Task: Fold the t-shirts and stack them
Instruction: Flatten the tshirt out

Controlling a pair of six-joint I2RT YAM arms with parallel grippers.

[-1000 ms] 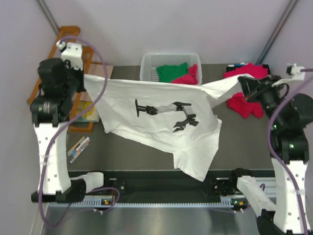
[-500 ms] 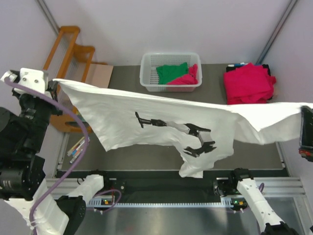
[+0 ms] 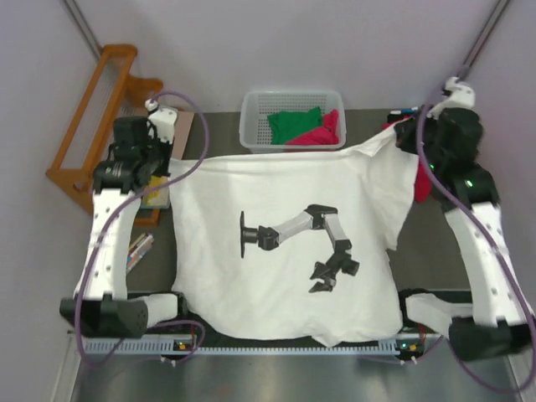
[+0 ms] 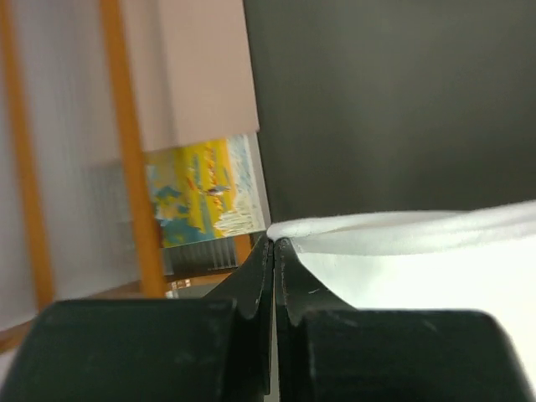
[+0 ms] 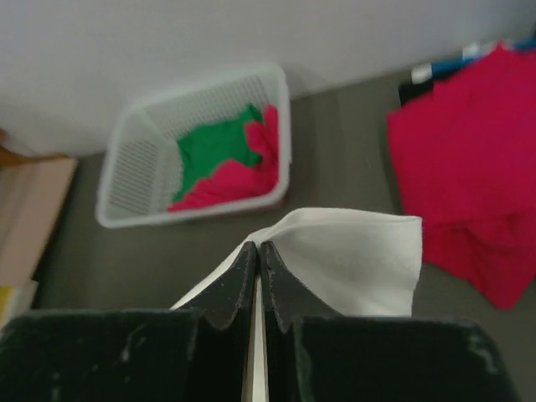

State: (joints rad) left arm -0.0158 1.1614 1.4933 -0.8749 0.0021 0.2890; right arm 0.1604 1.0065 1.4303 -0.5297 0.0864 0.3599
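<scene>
Holding white t-shirt [image 3: 285, 285] spread | left hand [image 4: 274, 244] clenched on far-left corner | right hand [image 5: 256, 245] clenched on far-right corner | hem over near counter [image 3: 427, 251] edge

No words or numbers can be read anywhere. The white t-shirt [image 3: 251, 193] has only a black drawing [image 3: 297, 243] of a robot arm on it, with no letters. The yellow and blue picture [image 4: 201, 191] is too blurry to show any writing.
</scene>
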